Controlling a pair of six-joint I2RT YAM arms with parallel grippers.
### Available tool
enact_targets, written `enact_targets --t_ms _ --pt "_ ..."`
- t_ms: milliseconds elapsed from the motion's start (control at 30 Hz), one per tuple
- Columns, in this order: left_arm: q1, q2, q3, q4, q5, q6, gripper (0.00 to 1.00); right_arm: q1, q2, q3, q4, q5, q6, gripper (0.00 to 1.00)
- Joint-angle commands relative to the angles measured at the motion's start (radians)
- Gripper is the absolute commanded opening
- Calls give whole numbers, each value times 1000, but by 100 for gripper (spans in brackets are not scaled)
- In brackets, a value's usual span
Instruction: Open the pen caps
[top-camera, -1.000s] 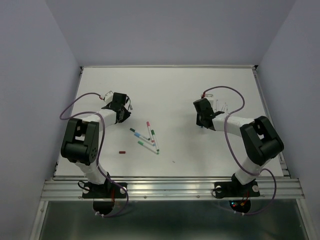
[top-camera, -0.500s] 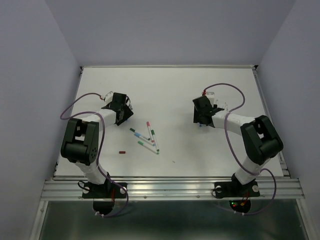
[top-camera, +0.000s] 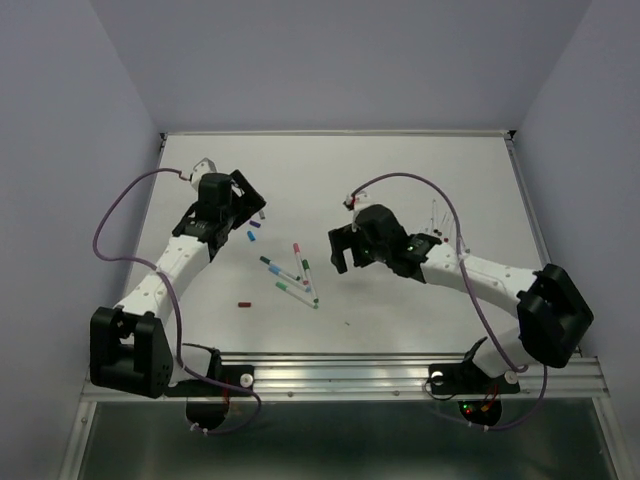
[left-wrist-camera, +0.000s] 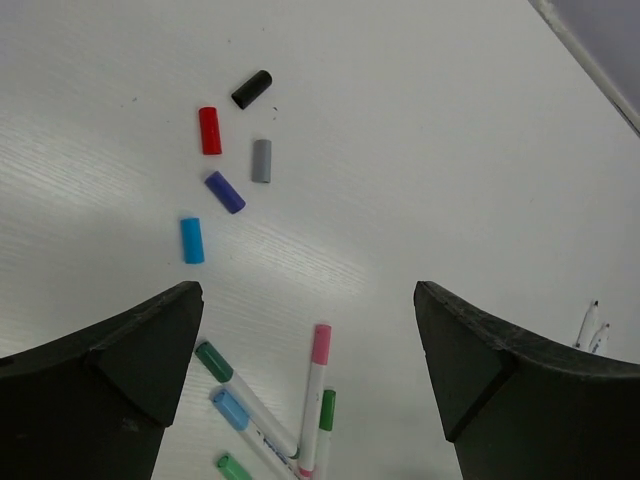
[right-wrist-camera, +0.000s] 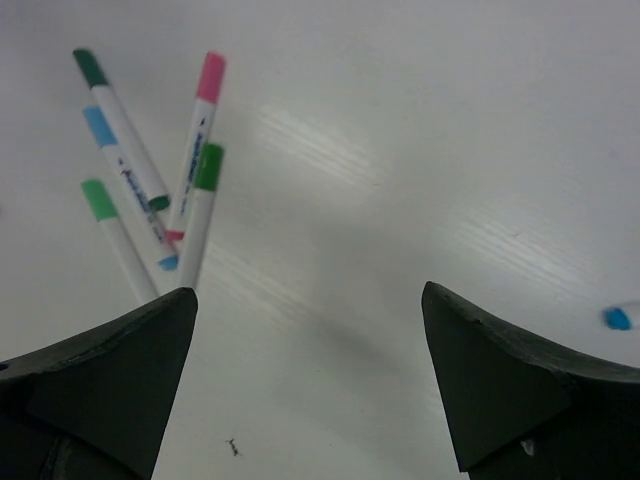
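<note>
Several capped pens lie fanned at the table's middle. Their pen caps show in the left wrist view: pink, green, dark green and light blue. Loose pen caps lie apart from the pens: black, red, grey, purple and blue. A dark red cap lies alone nearer the front. My left gripper hovers open over the loose caps, empty. My right gripper stands open and empty just right of the pens.
Thin white uncapped barrels lie at the right, behind the right arm; their tips show in the left wrist view. A blue bit lies at the right edge of the right wrist view. Raised table rims run along both sides.
Both grippers went from nearly shut to wide open. The right gripper swung left to beside the pen cluster. The left arm lifted its gripper, and a blue cap now shows on the table by it.
</note>
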Motion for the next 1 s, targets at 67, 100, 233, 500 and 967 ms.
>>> enact_targets --t_ms 67,100,233,500,967 --pt "0 -107 -22 -48 21 33 99 163 153 76 10 -18 -18 100" --pt "0 -116 -28 -51 21 33 99 179 176 105 5 8 -22 100" --pt "0 -140 -42 -68 15 34 99 217 266 159 2 63 -9 100" --pt "0 -150 -53 -68 13 33 99 249 371 211 -17 118 -1 100" --pt "0 -139 -54 -65 10 39 99 268 487 259 -53 183 16 100"
